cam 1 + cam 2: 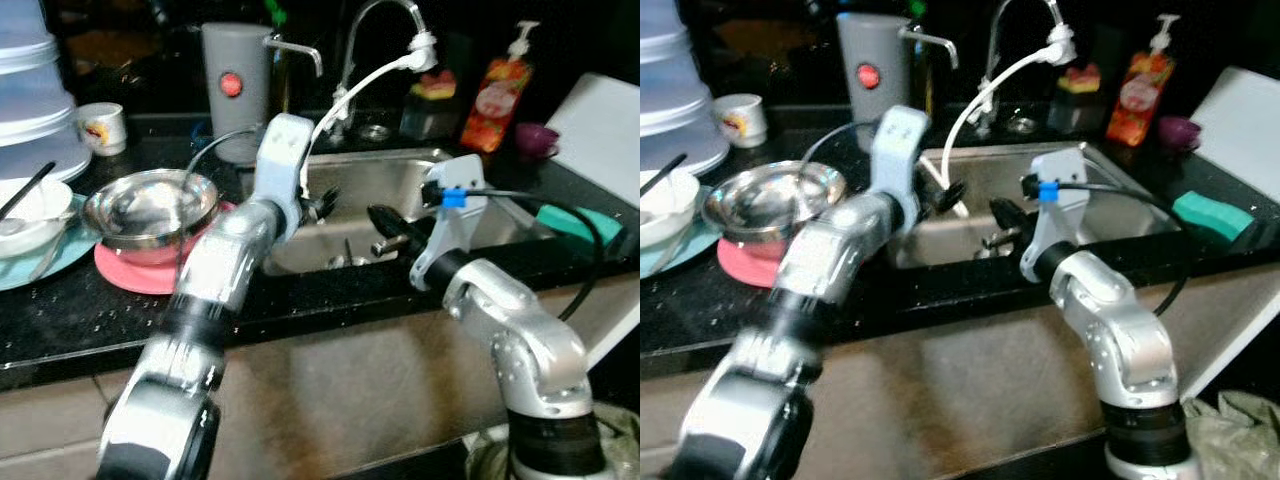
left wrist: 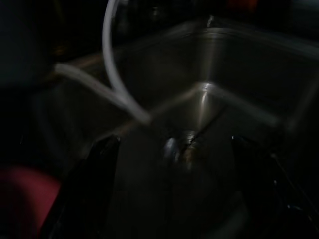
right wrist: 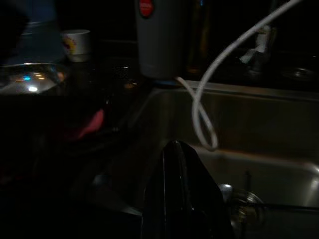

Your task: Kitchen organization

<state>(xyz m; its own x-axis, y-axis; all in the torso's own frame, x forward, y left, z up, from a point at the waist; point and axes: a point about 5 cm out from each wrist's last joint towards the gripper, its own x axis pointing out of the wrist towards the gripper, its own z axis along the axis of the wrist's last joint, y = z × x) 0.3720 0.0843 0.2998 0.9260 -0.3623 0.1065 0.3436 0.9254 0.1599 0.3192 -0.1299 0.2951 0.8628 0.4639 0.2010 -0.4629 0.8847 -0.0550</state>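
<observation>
Left hand (image 1: 322, 205): over the stainless steel sink basin (image 1: 400, 185), fingers apart, empty.
Right hand (image 1: 385, 220): over the basin, fingers together, empty.
Steel bowl on pink plate (image 1: 150, 205): on the black tabletop (image 1: 60, 315), not yet put away.
Progress: judged early; dishes remain.

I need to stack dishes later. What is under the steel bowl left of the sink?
The steel bowl sits on a pink plate, whose rim shows on the near side. The bowl covers the plate's middle.
</observation>
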